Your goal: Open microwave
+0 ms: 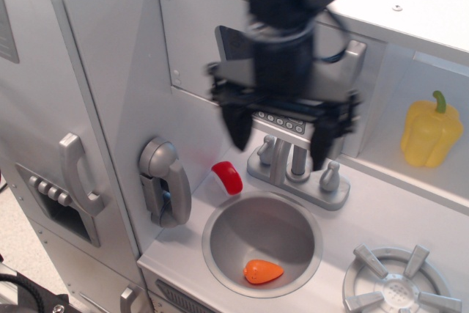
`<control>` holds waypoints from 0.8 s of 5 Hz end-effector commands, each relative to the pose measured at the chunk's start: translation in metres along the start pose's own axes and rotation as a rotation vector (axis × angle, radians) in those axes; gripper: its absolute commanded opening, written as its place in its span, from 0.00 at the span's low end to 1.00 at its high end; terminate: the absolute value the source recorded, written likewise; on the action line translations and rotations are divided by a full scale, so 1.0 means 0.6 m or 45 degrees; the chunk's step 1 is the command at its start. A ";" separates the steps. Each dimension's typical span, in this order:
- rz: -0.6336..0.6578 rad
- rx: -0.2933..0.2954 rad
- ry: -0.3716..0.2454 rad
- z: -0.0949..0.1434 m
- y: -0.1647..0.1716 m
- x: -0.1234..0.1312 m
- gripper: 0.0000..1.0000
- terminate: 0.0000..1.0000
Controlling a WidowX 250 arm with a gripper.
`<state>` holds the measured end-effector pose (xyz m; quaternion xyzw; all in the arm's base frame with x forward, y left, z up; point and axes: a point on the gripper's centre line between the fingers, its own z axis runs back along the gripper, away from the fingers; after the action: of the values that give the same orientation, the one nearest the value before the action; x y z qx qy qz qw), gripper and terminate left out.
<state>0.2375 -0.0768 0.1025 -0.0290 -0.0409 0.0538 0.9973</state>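
The microwave (293,71) sits in the upper part of the toy kitchen, above the faucet (293,170) and the sink (220,251), and its door looks closed. The gripper (278,137) hangs in front of the door with its two fingers wide apart, holding nothing. It is blurred, so I cannot tell how near it is to the door.

I think the door is light and stiff, a thin flat panel. The best place to take hold is the long vertical handle (344,100) at the right edge of the door. It looks smooth, so fingers could slip along it.

The arm hides most of the dark window and part of the keypad (282,119). The lower end of the handle is half covered by one finger. I see no hinge.
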 end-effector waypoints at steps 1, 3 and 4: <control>-0.125 -0.099 -0.064 0.004 -0.071 0.053 1.00 0.00; -0.133 -0.076 -0.191 0.005 -0.072 0.083 1.00 0.00; -0.090 -0.064 -0.281 0.021 -0.059 0.101 1.00 0.00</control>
<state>0.2944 -0.1019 0.0999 -0.0345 -0.1187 0.0211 0.9921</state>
